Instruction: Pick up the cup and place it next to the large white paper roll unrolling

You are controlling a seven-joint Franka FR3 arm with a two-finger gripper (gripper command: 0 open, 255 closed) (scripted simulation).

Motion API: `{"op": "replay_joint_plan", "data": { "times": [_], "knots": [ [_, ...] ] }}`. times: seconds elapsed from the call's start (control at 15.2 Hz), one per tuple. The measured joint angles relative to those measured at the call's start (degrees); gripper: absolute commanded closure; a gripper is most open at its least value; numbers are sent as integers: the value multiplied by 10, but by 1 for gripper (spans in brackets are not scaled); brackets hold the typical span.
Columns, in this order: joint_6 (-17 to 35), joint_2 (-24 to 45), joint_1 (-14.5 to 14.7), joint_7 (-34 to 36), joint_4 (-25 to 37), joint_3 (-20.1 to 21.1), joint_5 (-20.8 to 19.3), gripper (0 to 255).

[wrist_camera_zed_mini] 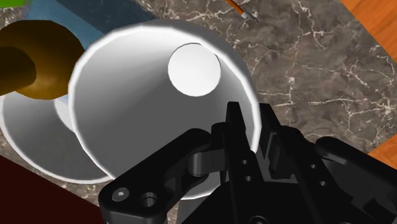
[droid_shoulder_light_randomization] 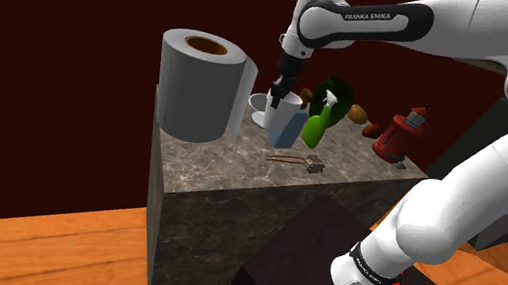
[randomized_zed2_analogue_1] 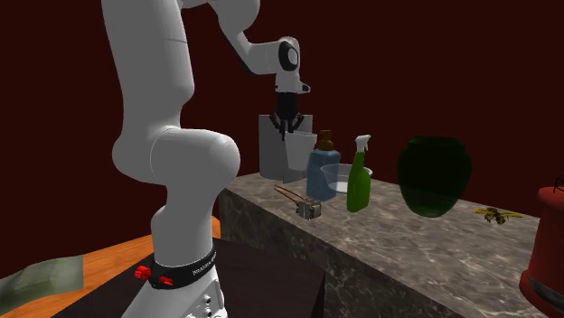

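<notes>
Between the paper roll [droid_shoulder_light_randomization: 198,89] and the blue bottle [droid_shoulder_light_randomization: 288,127], beside a bowl [wrist_camera_zed_mini: 25,143] whose visible part holds nothing, the empty cup [wrist_camera_zed_mini: 146,105] hangs pinched by one rim wall in the gripper [wrist_camera_zed_mini: 250,125], so this thin hold may let it pivot, slip, or strike the bottle.

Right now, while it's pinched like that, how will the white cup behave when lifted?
Probably stiff: the cup shows a clean round rim where the pincer clasps one wall. Held by one side only, it may tilt or swing. Its smooth tapering wall could slip, and it would likely roll in a curve if dropped.
</notes>
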Motion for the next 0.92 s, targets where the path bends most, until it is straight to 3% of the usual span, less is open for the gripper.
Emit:
{"op": "replay_joint_plan", "data": {
  "times": [0.92],
  "knots": [
    [107,35,-1,-3,-73,-1,3,255]
  ]
}}
